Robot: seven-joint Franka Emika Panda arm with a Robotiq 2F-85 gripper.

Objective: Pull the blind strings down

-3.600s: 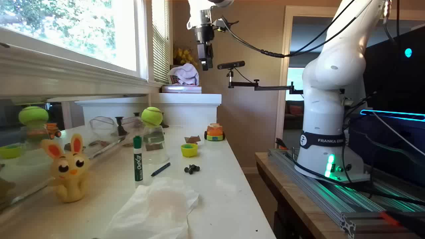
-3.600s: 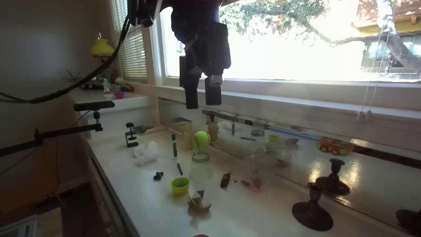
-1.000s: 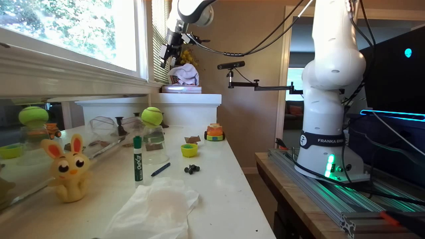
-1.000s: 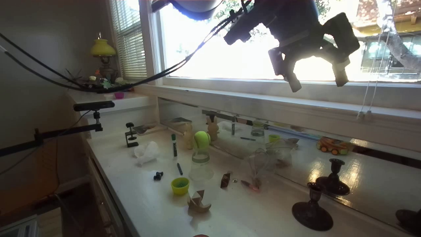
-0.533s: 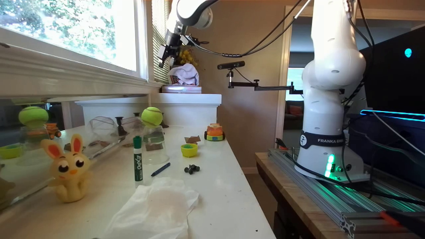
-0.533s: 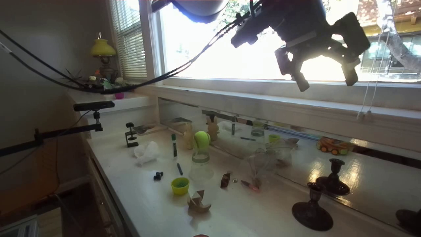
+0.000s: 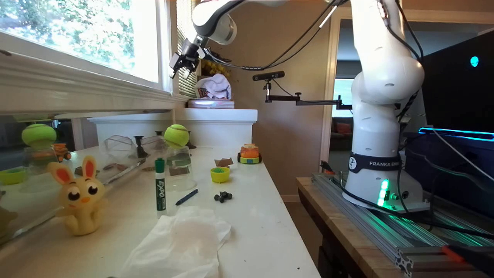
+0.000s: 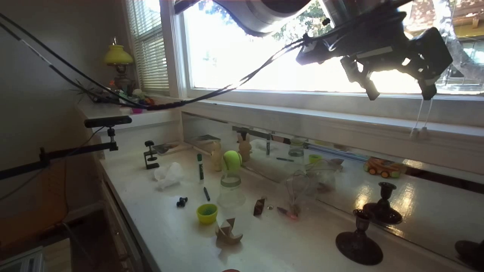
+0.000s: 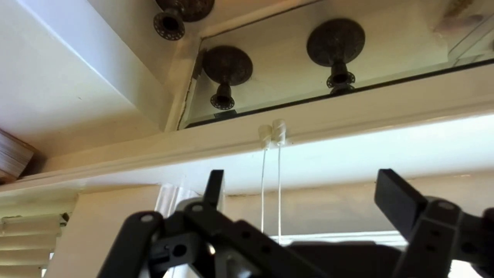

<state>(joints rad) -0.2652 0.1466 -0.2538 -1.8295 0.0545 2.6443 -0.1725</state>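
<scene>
Two thin pale blind strings (image 9: pixel 279 185) hang side by side between the spread fingers in the wrist view, closer to the left finger. Whether they lie within the jaws' depth or beyond it cannot be told. They end in small whitish tassels (image 9: pixel 278 131) at the sill. In an exterior view the lower strings (image 8: pixel 428 111) show below my gripper's right fingertip, and the gripper hides their upper part. My gripper (image 8: pixel 401 94) is open, empty and tilted in front of the window. It also shows open in an exterior view (image 7: pixel 179 75) and the wrist view (image 9: pixel 301 177).
The window sill (image 8: pixel 321 116) runs below the gripper. Dark candle holders (image 8: pixel 359 238) stand on the white counter (image 8: pixel 287 249). A tennis ball (image 8: pixel 231 160) on a jar, a yellow cup (image 8: pixel 207 214) and a marker (image 8: pixel 200 168) stand further along. Black cables (image 8: pixel 211 92) trail from the arm.
The arm has moved toward the window and the strings, rightward in an exterior view. The gripper has gone from pointing down to tilted, with its fingers still spread. The strings look unmoved.
</scene>
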